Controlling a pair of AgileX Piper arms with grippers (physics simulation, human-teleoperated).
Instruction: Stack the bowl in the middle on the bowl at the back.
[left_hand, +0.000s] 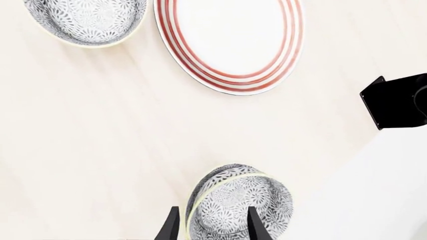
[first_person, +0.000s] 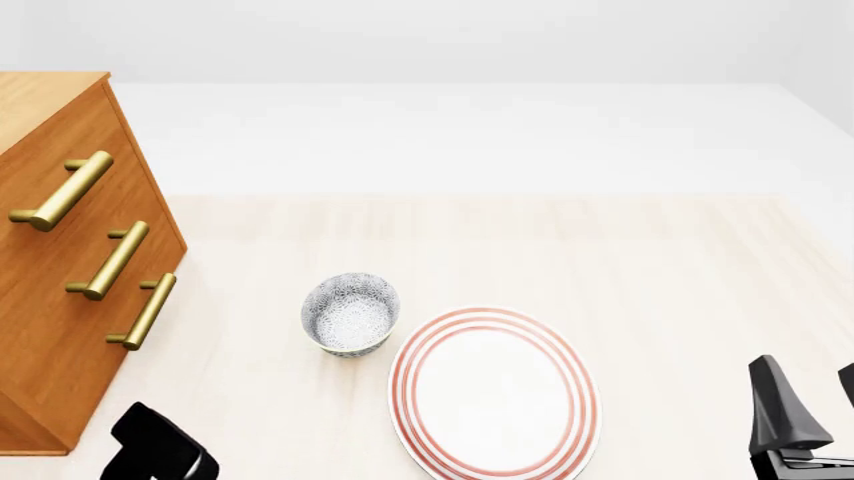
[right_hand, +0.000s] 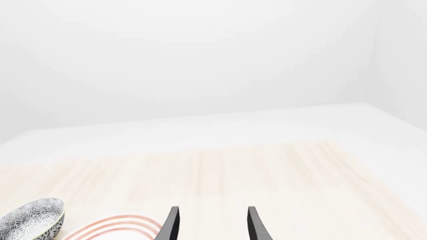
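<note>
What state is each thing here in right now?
Left gripper: open, around a bowl.
Right gripper: open, empty.
Bowl at the left gripper: looks tilted; grip unclear.
Bowl beside the plate: upright, empty.
Plate: flat, empty.
Drawers: shut.

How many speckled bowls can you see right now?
2. One bowl stands left of the plate; the other bowl shows just ahead of the left gripper, outside the front view. Others may sit off-frame.
</note>
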